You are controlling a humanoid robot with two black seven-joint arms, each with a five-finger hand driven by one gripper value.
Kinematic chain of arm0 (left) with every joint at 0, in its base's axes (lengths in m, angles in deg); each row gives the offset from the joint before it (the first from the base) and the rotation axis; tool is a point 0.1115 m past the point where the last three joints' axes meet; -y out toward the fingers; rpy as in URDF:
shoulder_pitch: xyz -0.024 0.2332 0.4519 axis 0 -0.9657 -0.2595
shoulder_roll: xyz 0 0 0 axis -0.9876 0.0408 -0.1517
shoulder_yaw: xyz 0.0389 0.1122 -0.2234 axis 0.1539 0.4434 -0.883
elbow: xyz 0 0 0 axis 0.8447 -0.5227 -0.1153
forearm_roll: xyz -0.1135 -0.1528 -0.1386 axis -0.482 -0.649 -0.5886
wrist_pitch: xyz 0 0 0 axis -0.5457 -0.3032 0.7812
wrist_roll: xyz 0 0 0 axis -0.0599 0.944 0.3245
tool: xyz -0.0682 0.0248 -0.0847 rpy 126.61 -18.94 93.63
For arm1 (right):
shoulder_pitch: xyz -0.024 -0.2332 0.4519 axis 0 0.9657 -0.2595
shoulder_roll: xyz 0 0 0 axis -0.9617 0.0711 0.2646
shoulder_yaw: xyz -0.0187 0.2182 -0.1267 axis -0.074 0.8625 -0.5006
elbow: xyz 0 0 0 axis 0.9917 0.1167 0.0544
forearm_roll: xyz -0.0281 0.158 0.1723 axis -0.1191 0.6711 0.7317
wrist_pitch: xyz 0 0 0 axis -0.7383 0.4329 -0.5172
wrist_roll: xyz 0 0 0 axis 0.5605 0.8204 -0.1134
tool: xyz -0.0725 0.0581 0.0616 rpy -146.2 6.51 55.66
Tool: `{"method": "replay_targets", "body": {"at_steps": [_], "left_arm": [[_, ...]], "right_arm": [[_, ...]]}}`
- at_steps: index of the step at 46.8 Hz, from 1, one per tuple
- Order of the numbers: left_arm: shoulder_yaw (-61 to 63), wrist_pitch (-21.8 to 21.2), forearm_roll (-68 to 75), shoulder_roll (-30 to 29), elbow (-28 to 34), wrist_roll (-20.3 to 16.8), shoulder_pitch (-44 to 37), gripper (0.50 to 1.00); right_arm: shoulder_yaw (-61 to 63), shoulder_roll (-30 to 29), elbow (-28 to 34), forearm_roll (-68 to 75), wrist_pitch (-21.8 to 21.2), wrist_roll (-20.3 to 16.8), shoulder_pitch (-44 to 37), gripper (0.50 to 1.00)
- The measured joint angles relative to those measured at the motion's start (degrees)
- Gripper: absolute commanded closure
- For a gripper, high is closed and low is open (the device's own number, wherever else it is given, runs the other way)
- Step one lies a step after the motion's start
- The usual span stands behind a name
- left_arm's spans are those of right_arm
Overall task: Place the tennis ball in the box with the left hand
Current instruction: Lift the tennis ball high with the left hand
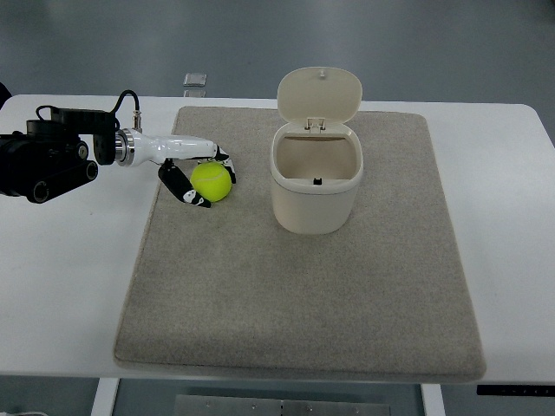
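White table [512, 217] is carrying a beige mat [303, 295] that is covering most of it. On the mat's upper middle a cream box [315, 195] is standing upright, its flip lid [319, 94] tilted back and open, mouth clear. Left arm [52, 160] is coming in from the left edge, level with the box. Left hand [192, 173] is sitting at the mat's left upper part, fingers [182, 186] curling round the tennis ball [211, 182] from both sides. Looks like it is grasping the ball, but the ball seems to be resting on the mat, so lift is not yet done by my read. Ball is left of the box, near but apart. Right arm is not showing. A small grey object [195, 81] is showing past the table's far edge, too small to tell what.

Step in hand: securing the grip. To do it well, fingers should be closing firmly under the ball's widest part so it is not squirting out, then lifting high enough to clear the box rim, moving right, centring over the mouth and staying off the raised lid before letting go.
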Motion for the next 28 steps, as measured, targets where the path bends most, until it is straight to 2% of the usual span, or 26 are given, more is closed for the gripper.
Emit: {"method": "replay_targets", "body": {"at_steps": [14,28], "left_arm": [[-7.25,0.13,-5.88,-0.03,0.31,0.48,-0.21,1.0],[-15.92,1.2,-31.27,1.06,2.44,0.81,-0.18,1.0]], "right_arm": [[0.0,0.0,-0.02,0.0,-0.01,0.0,0.0,0.599],[0.0,0.0,-0.02,0.0,-0.02,0.01,0.0,0.599]]}}
